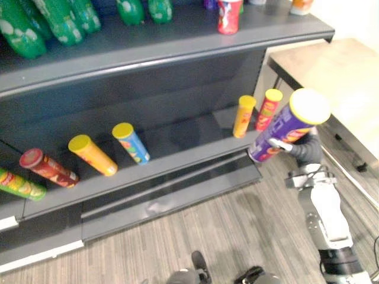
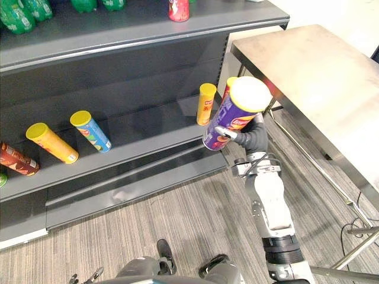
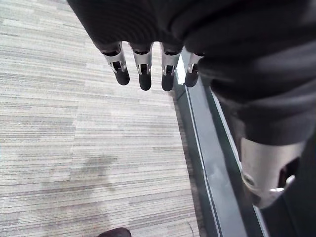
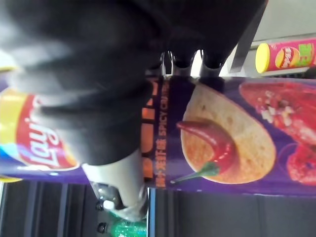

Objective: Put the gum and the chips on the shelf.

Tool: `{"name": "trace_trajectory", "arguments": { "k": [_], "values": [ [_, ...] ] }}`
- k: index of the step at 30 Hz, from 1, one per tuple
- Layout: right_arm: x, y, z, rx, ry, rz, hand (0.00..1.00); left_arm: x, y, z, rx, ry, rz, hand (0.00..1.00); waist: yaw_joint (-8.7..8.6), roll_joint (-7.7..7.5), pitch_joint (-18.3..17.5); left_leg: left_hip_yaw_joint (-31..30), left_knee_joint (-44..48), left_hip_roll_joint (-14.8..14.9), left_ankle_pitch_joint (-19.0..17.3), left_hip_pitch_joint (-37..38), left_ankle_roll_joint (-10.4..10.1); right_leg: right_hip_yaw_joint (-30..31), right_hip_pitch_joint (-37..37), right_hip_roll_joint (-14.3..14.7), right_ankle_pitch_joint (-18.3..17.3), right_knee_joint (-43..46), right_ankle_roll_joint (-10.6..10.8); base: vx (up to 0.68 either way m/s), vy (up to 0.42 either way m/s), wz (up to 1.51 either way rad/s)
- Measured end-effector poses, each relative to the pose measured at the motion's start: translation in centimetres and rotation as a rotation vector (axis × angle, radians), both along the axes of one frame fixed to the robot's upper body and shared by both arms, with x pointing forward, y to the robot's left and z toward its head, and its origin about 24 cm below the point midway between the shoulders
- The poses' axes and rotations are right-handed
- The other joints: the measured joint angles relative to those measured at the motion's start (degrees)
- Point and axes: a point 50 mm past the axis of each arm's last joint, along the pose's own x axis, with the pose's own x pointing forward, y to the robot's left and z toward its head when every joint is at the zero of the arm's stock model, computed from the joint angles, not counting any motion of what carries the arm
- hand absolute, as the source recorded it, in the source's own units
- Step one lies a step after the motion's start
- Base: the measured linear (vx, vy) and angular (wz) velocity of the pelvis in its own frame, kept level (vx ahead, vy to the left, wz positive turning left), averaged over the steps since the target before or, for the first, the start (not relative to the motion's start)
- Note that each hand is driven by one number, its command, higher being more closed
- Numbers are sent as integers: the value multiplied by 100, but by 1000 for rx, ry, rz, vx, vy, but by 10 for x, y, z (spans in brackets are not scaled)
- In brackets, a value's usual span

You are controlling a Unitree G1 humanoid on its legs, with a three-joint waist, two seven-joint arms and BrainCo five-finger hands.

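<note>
1. Currently the robot's right hand (image 2: 256, 141) has its fingers and thumb wrapped round a purple chips can (image 2: 233, 116), gripping it about the lower half.
2. That can is in the air, tilted, its pale yellow lid up and towards the camera and its base pointing at the right end of the lower shelf (image 1: 183, 136). It is not yet resting on the shelf.
3. Two cans, an orange one (image 1: 244, 116) and a red one (image 1: 268, 109), stand near it on that end of the shelf. Four more stand along the shelf to the left.
4. Meanwhile the left hand (image 3: 143, 69) hangs with straight, spread fingers over the striped floor (image 3: 74, 123), holding nothing.
5. Progress, as a judgement: the chips are picked up and brought to the shelf, but setting them down and letting go is left to do. Whether the gum is shelved cannot be told.
</note>
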Motion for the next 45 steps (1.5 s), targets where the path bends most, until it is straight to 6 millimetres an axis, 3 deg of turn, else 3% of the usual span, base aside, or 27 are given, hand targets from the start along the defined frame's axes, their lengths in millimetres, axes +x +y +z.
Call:
{"name": "trace_trajectory", "arguments": {
  "k": [3, 9, 13, 14, 15, 16, 17, 18, 20, 21, 24, 26, 28, 32, 34, 36, 45],
  "values": [
    [1, 6, 2, -2, -6, 29, 100, 2, 2, 1, 2, -8, 13, 0, 82, -13, 95, 115, 170, 104, -57, -64, -12, 81, -28, 88, -2, -87, 2, 16, -24, -19],
    [6, 22, 7, -39, -16, 118, 100, 13, -3, 1, -24, -60, 21, 0, 84, -12, 256, 264, 321, 291, -46, -186, -53, 104, -31, 348, -85, -383, 72, -3, -20, -9],
    [9, 30, 3, -69, -1, 164, 100, 14, -9, -1, -46, -70, 38, 0, 95, -39, 277, 139, 425, 298, -69, -227, -99, 54, -18, 223, -95, -204, 90, 34, -1, 12],
    [10, 31, 0, -73, 11, 170, 100, 17, -10, 0, -48, -81, 36, 0, 79, -19, 357, -17, 612, 334, -194, -241, -52, 121, -32, 9, -51, 358, 29, 78, 45, 56],
    [10, 34, -4, -76, 28, 181, 100, 20, -8, 1, -44, -83, 34, 0, 70, 3, 426, -215, 874, 418, -330, -270, -34, 523, -179, -203, 189, 1047, -338, 70, 62, 62],
    [11, 36, -6, -79, 37, 191, 100, 20, -6, 1, -39, -84, 32, 0, 84, 18, 437, -323, 1002, 479, -381, -302, -21, 909, -343, -230, 386, 1353, -645, 80, 80, 81],
    [10, 40, -10, -77, 52, 206, 100, 22, 1, 4, -23, -82, 26, 0, 61, 57, 487, -647, 1252, 571, -449, -351, -47, 1903, -743, -113, 599, 1814, -935, 89, 11, 108],
    [9, 45, -15, -65, 64, 213, 100, 26, 7, 6, -6, -88, 19, 0, 25, 62, 529, -1056, 1459, 620, -531, -484, 7, 2969, -915, 426, 164, 1639, -335, 86, -25, 128],
    [6, 50, -18, -47, 70, 221, 100, 30, 17, 9, 22, -88, 10, 0, -10, 0, 542, -1552, 1561, 463, -548, -644, 22, 4026, -963, 1015, -225, 1045, 75, 73, -67, 152],
    [5, 55, -18, -30, 66, 221, 100, 31, 19, 9, 28, -86, 8, 0, -8, -65, 569, -1708, 1567, 258, -547, -655, 21, 4446, -963, 1126, -278, 651, 226, 73, -64, 144],
    [3, 60, -19, -30, 60, 236, 100, 25, 17, 6, 20, -51, -5, 0, 10, -87, 642, -2002, 1943, -65, -674, -832, -28, 4956, -1000, 1200, -142, 120, 474, 69, -70, 102],
    [3, 59, -20, -30, 62, 235, 100, 22, 16, 5, 18, -40, -2, 0, 45, -72, 649, -2096, 2093, -122, -753, -904, -79, 4927, -963, 1210, -139, -76, 513, 79, -117, 52],
    [4, 59, -18, -21, 57, 241, 100, 21, 14, 4, 0, -49, 24, 0, 110, -31, 664, -2182, 2116, 19, -785, -947, -219, 4859, -787, 1398, -185, -434, 592, 115, -167, 3],
    [4, 55, -18, 4, 64, 230, 100, 25, 7, 3, -21, -71, 18, 0, 37, -35, 661, -2302, 1863, 141, -673, -830, -420, 4708, -712, 1548, -263, -472, 476, 110, -164, 6],
    [5, 53, -18, 16, 68, 219, 100, 26, 5, 3, -25, -79, 21, 0, 16, -36, 662, -2310, 1657, 179, -540, -738, -448, 4702, -710, 1604, -293, -485, 424, 99, -143, -2],
    [4, 53, -19, 17, 71, 219, 100, 26, 4, 3, -27, -84, 22, 0, -111, -37, 662, -2357, 1358, 202, -391, -621, -521, 4651, -680, 1648, -306, -539, 399, 75, -100, 7],
    [1, 55, -40, -19, 144, 233, 100, 38, 0, 4, -54, -138, 48, 0, -135, -40, 655, -2250, 437, 228, -34, -265, -651, 4693, -577, 1772, -193, -917, 313, 34, -40, -5]
  ]
}}
